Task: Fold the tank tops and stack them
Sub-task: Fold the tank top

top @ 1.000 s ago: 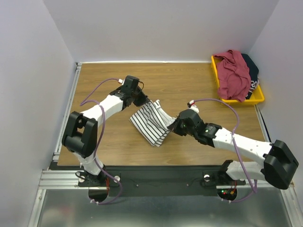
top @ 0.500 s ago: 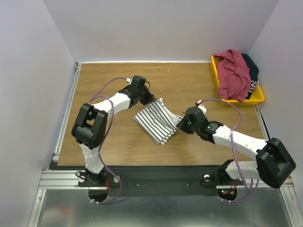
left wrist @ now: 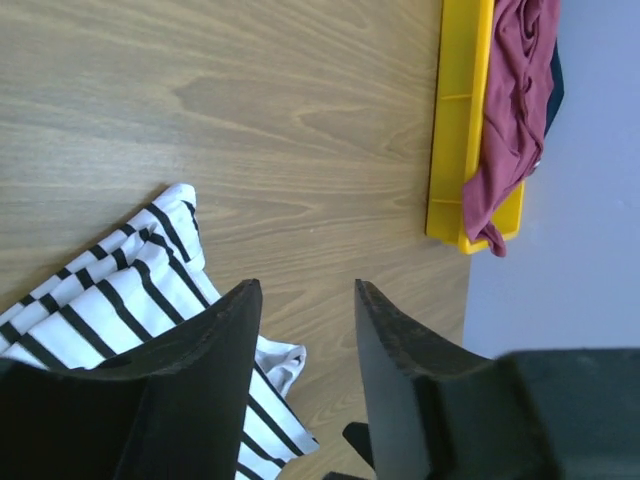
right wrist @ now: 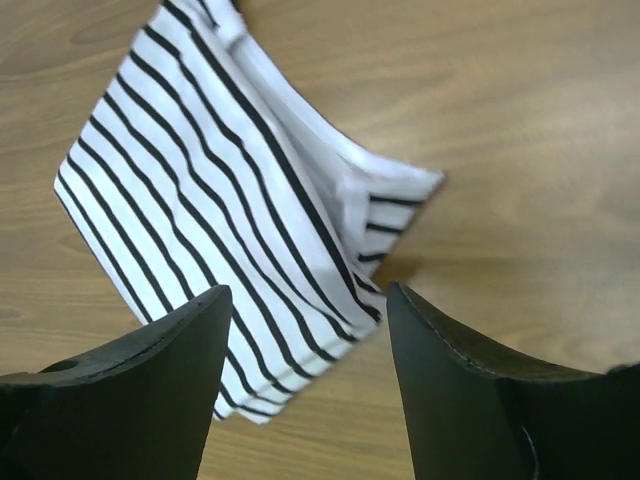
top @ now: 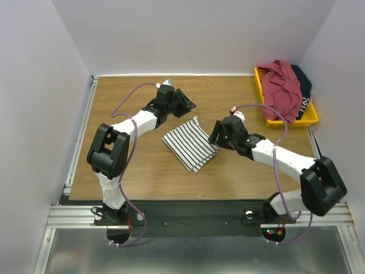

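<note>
Black and parted at a middling gap, the 2 fingers of the left gripper (left wrist: 305,290) hold nothing; bare wood shows between them in the left wrist view. In the top view this gripper (top: 187,104) sits at about 12 o'clock from the white tank top with thin black horizontal stripes (top: 190,144), near its far corner but apart from it. The left wrist view catches that corner of the striped cloth (left wrist: 110,290), partly hidden behind one finger.

The right gripper (right wrist: 305,295) is spread wide and also empty, its fingers framing the near edge of the striped top (right wrist: 210,200). From above, it (top: 214,137) is just beside the top's 3 o'clock corner.

The striped top lies folded into a rough rectangle, turned like a diamond, flat at the middle of the brown wooden table (top: 142,171).

At 2 o'clock on the table stands a yellow plastic bin (top: 285,121). A maroon-red tank top (top: 282,91) is heaped in it and spills over the rim, with a dark navy tank top (top: 302,83) behind it against the wall. The left wrist view shows the bin (left wrist: 450,130) and the maroon cloth (left wrist: 515,110) draped over its edge.
</note>
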`<state>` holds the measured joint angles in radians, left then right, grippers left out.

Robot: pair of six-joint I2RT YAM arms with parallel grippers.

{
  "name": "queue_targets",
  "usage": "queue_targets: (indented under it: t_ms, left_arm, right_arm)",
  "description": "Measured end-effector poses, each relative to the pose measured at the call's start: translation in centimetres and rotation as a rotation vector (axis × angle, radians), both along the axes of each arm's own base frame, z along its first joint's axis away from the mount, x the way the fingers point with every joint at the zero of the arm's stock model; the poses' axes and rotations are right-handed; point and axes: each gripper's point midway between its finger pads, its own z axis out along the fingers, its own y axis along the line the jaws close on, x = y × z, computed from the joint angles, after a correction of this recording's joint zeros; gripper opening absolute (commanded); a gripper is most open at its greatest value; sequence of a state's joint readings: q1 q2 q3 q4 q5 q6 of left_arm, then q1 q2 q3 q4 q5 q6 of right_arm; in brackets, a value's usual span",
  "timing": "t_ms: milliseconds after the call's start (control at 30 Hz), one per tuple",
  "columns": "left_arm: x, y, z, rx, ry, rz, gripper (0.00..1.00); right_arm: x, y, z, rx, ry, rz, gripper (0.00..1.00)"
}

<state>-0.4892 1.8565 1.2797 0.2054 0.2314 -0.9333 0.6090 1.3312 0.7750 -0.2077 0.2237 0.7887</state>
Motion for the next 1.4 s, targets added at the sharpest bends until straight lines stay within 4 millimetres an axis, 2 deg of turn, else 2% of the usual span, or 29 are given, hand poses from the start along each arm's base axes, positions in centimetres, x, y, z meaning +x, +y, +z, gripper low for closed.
queue_targets:
  t_ms: [67,133,233,333,433,600,733,867,900,1033,1133,1267,1300,1400]
  left_arm:
    - [0.0,0.6,0.8,0.012,-0.010,0.020,0.44]
    - [-0.6,1.8,2.0,0.029,-0.006,0.057,0.43]
    - [-2.7,3.8,3.8,0.022,-0.009,0.114,0.43]
    - [-5.6,6.0,4.2,0.010,0.003,0.154,0.43]
    - [-7.8,7.0,2.4,0.019,0.046,0.160,0.43]
    - [-11.6,8.2,-4.0,0.073,0.186,0.140,0.43]
    - [-13.9,8.3,-6.8,0.094,0.255,0.112,0.43]
    - [-14.8,8.1,-7.4,0.085,0.267,0.092,0.42]
    - [-14.9,8.0,-7.5,0.082,0.270,0.087,0.42]
    - [-14.7,7.7,-7.1,0.067,0.254,0.077,0.42]
    - [-14.6,7.6,-7.0,0.065,0.249,0.076,0.45]
    - [-14.6,7.6,-7.4,0.070,0.257,0.077,0.47]
    - [-14.6,7.7,-7.8,0.075,0.266,0.077,0.47]
    - [-14.8,7.7,-9.0,0.096,0.293,0.075,0.47]
  right_arm:
    - [1.3,1.0,0.6,-0.035,-0.023,0.061,0.68]
    - [2.3,1.6,0.4,-0.082,-0.027,0.114,0.67]
    - [3.5,2.4,-1.1,-0.159,-0.012,0.195,0.65]
    - [4.1,3.2,-2.9,-0.219,0.016,0.280,0.64]
    - [4.7,3.8,-3.9,-0.248,0.026,0.334,0.63]
    - [6.7,5.1,-3.6,-0.267,0.000,0.370,0.63]
    - [7.3,5.5,-4.2,-0.278,0.006,0.384,0.59]
    - [7.0,5.5,-5.3,-0.287,0.029,0.399,0.28]
    - [7.0,5.5,-5.6,-0.289,0.035,0.397,0.17]
    - [7.2,5.2,-5.6,-0.297,0.033,0.379,0.06]
    - [7.5,4.5,-5.2,-0.312,0.022,0.330,0.06]
    - [7.2,3.1,-5.3,-0.321,0.029,0.259,0.15]
    - [7.2,2.6,-5.6,-0.326,0.038,0.241,0.27]
    - [6.7,1.3,-6.8,-0.334,0.069,0.193,0.44]
